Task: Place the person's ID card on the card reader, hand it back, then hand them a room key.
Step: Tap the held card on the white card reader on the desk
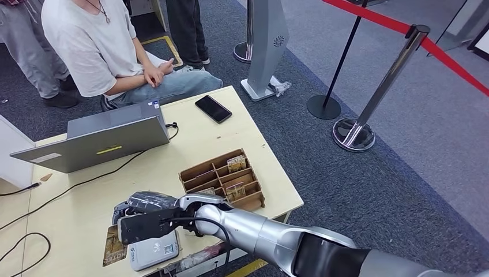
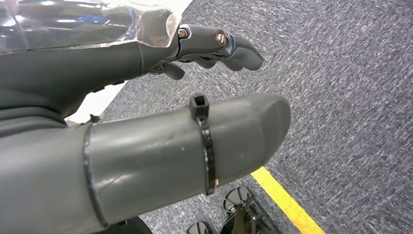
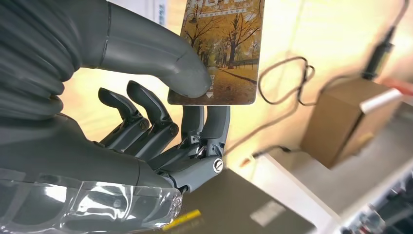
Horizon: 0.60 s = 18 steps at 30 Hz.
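While the right robot hand (image 3: 146,122) pinches the hotel card (image 3: 221,48) between thumb and fingers, its long axis points away from the palm.

Golden autumn-tree print card (image 3: 221,48), white card reader (image 1: 154,251), brown divided organizer (image 1: 222,179), black phone (image 1: 213,108)

Right hand (image 1: 147,216) above card reader (image 1: 153,253) (white), card (image 1: 113,247) beside.

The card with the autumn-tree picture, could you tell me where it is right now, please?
The card is pinched by the right hand; the head view shows it low over the table, just left of the white card reader.
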Motion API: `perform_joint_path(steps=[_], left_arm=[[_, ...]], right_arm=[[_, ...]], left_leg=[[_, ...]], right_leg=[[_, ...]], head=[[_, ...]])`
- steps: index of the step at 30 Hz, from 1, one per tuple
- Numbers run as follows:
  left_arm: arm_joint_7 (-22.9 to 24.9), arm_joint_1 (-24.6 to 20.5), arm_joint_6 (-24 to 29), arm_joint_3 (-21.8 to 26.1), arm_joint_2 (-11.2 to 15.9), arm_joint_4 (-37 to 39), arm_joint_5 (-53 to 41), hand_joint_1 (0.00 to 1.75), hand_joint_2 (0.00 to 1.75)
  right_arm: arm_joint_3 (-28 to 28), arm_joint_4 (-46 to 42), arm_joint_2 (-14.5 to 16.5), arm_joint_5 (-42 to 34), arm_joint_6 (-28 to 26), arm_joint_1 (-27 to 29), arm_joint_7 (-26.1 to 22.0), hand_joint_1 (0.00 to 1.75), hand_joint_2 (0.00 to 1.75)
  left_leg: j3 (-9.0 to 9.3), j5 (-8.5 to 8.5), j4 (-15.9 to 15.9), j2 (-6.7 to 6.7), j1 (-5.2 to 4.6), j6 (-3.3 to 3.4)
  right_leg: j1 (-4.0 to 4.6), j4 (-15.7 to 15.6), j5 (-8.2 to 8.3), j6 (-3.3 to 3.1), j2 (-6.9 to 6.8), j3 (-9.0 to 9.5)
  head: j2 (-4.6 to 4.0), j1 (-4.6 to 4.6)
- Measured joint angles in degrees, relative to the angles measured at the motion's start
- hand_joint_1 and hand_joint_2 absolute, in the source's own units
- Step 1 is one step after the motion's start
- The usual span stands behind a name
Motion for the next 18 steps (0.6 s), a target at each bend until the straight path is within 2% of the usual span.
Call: perform_joint_path(steps=[18], left_arm=[[0.9, -0.1, 0.1, 0.1, 0.0, 0.1, -0.6, 0.0, 0.0]], right_arm=[[7.5, 17.1, 3.2, 7.7, -5.0, -3.9, 6.6, 1.75, 1.75]], left_leg=[[0.0, 0.0, 0.0, 0.0, 0.0, 0.0]], right_leg=[[0.0, 0.0, 0.0, 0.0, 0.01, 0.0]], head=[[0.0, 0.01]])
